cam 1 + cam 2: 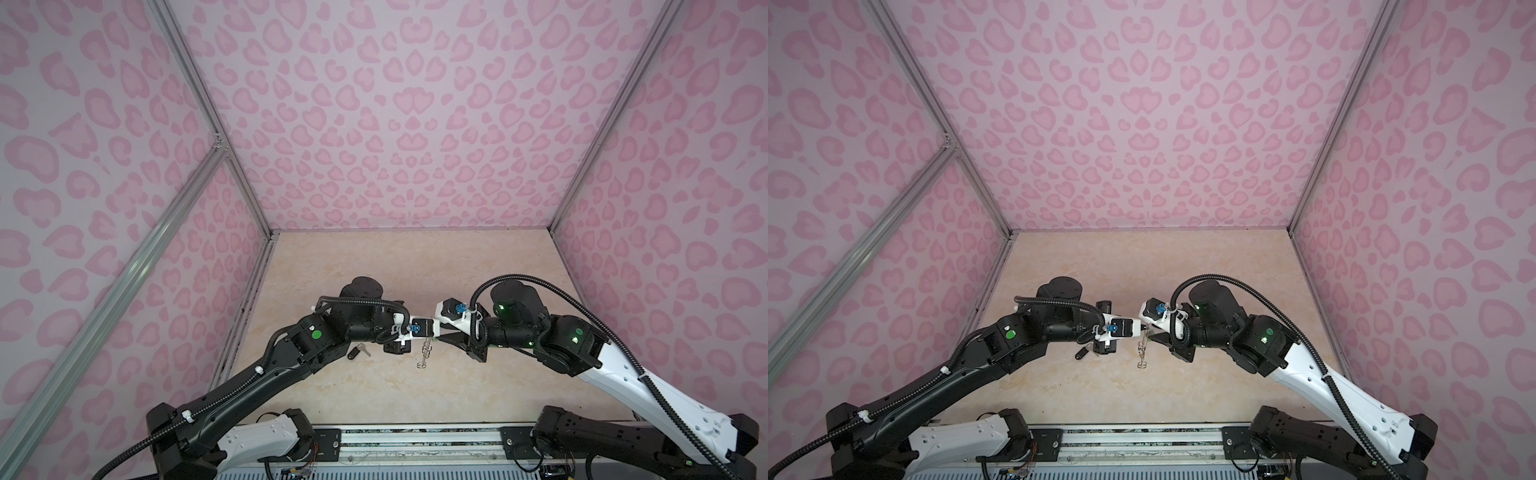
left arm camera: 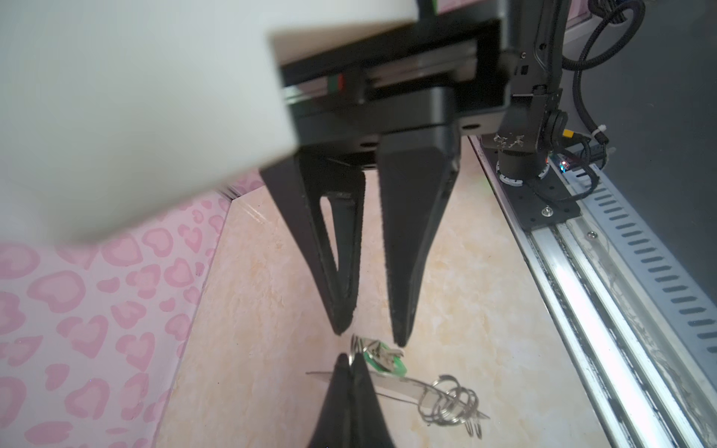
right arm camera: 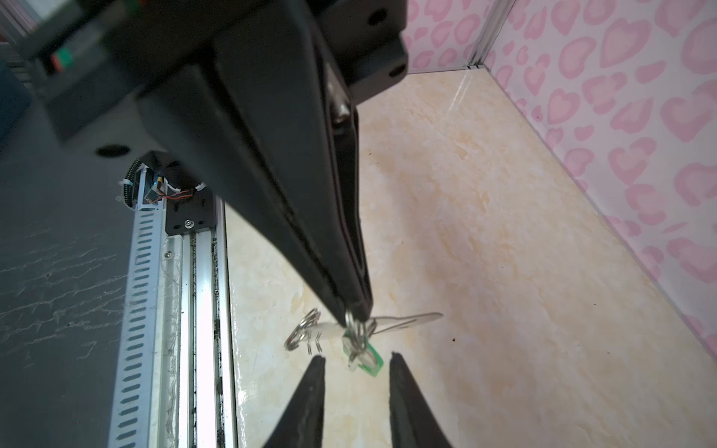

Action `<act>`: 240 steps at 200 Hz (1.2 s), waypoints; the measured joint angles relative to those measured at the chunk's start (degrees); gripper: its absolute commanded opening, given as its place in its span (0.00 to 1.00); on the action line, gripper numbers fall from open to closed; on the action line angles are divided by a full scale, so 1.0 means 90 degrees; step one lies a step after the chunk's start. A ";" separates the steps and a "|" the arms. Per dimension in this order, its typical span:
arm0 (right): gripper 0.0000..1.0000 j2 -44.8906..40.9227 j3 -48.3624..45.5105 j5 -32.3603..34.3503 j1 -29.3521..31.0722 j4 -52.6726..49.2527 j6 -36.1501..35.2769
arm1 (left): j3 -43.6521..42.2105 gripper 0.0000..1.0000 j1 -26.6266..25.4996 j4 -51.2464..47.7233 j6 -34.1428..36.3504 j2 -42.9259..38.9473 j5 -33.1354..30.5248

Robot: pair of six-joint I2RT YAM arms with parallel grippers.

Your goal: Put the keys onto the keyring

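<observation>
Left claw [image 2: 351, 358] pinched tight on small wire ring of keyring [image 2: 403, 384] — plate held up on edge over table [image 1: 374, 266]. Green-tag key [image 3: 368, 358] dangles right at pinch. Right claw [image 3: 355, 357] partly open, holds nothing — tips just by green-tag key. Black-tag key [image 1: 355, 352] lies flat on table beside left arm.

Two keys, one black-tagged key [image 1: 354, 353] and one green-tagged key [image 2: 392, 365], plus one keyring [image 2: 399, 384].
</observation>
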 measured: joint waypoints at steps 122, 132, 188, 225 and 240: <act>0.28 -0.0607 -0.0658 0.0347 0.0032 0.1676 0.0253 | -0.1304 0.03 0.0583 0.3560 -0.2637 -0.0233 0.1122; 0.28 -0.0580 -0.0670 0.0355 0.0032 0.1727 0.0287 | -0.1345 0.03 0.0585 0.3684 -0.2754 -0.0233 0.1124; 0.30 -0.0675 -0.0957 0.0597 0.0032 0.2023 0.0481 | -0.1375 0.03 0.0593 0.4070 -0.3084 -0.0238 0.1122; 0.32 -0.0619 -0.1217 0.0605 0.0032 0.2246 0.0665 | -0.1401 0.03 0.0580 0.4337 -0.3271 -0.0214 0.1122; 0.33 -0.0658 -0.1387 0.0612 -0.0002 0.2472 0.0748 | -0.1401 0.03 0.0580 0.4371 -0.3315 -0.0194 0.1124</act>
